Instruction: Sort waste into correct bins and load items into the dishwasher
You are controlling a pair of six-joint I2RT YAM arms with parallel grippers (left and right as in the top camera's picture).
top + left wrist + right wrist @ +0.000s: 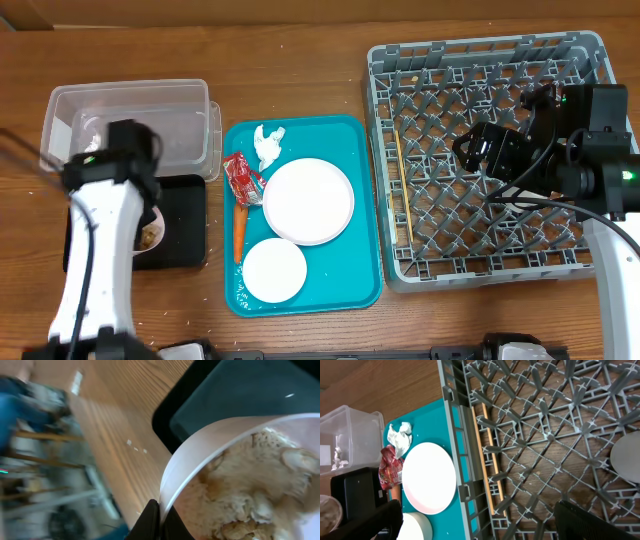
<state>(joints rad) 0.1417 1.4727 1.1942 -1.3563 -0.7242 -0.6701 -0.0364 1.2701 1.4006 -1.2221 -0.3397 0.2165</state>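
My left gripper [161, 517] is shut on the rim of a white bowl of food scraps [245, 480], held tilted over the black bin [185, 225]; the bowl [152, 236] peeks out beside the arm in the overhead view. My right gripper [478, 150] is open and empty above the grey dishwasher rack [590, 262], which holds wooden chopsticks [402, 180]. The teal tray [365, 285] carries a large white plate [308, 200], a small white bowl [274, 270], a crumpled tissue [268, 145], a red wrapper [241, 178] and a carrot [239, 232].
A clear plastic bin [130, 120] with bits of tissue stands behind the black bin at the left. In the right wrist view the rack [451, 420], chopsticks [487, 460], plate [427, 477] and tray [427, 422] show below.
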